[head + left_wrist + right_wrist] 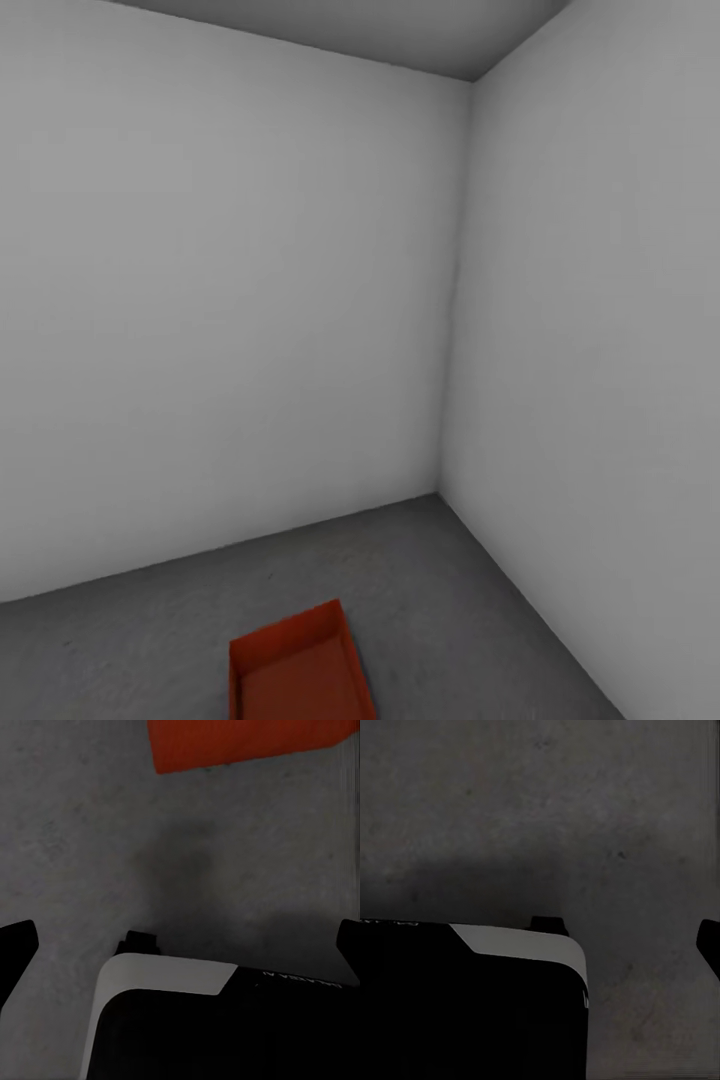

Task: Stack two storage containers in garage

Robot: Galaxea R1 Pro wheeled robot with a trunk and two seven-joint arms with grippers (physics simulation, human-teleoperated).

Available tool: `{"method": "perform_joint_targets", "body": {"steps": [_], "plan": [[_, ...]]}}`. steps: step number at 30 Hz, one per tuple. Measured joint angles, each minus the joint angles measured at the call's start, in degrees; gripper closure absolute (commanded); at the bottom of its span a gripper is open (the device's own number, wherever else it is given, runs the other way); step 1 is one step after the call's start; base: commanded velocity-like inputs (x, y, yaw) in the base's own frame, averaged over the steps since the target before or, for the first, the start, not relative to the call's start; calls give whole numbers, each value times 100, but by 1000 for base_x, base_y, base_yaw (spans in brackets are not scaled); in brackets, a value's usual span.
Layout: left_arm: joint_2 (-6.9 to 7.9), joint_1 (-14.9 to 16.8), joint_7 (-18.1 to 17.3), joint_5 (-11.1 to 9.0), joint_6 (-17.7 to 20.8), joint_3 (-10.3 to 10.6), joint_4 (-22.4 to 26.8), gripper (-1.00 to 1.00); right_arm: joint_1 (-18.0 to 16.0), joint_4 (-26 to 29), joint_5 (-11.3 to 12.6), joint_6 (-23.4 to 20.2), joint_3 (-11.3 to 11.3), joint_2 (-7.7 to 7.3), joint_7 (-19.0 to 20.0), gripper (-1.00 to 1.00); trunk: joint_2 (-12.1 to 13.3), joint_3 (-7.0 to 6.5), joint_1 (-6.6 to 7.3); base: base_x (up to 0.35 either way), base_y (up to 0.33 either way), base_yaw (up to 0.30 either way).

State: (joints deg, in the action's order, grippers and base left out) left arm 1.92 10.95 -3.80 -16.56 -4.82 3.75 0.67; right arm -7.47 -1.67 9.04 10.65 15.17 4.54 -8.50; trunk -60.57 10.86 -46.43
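**Garage corner with one storage container on the floor**

One orange-red storage container (298,668) rests on the dark grey speckled floor (440,600), at about 6 o'clock in the head view, its far short wall turned toward the room's corner and its near end cut off by the frame edge. The bin stands upright and open-topped, with its inside empty as far as it shows. In the left wrist view an orange-red part of the container (247,741) lies on the same concrete, well apart from the end effector. From the bin outward, bare concrete runs to the foot of two plain pale grey walls, the left wall (220,330) and the right wall (600,350), which meet in a vertical corner at about 1 o'clock; a strip of darker ceiling (400,30) closes the view at 12 o'clock.

The left end effector (180,945) hangs over the floor with its two dark fingertips (15,945) spread wide and nothing between them. The robot's black-and-white base (165,979) sits beneath it. Of the right end effector only one dark fingertip (709,941) shows, so how far it is open cannot be told; nothing is seen in its grasp.
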Motion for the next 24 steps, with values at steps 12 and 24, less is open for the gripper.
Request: {"method": "perform_joint_targets", "body": {"steps": [12, 24], "plan": [[0, 0, 0, 0, 0, -12, 0, -100, 0, 0, -45, 0, 9, -1, 15, -100, 0, 0, 0, 0, 0, -256], [0, 0, 0, 0, 0, 5, 0, -100, 0, 0, -8, -5, 9, -9, 18, -100, 0, 0, 0, 0, 0, -292]]}}
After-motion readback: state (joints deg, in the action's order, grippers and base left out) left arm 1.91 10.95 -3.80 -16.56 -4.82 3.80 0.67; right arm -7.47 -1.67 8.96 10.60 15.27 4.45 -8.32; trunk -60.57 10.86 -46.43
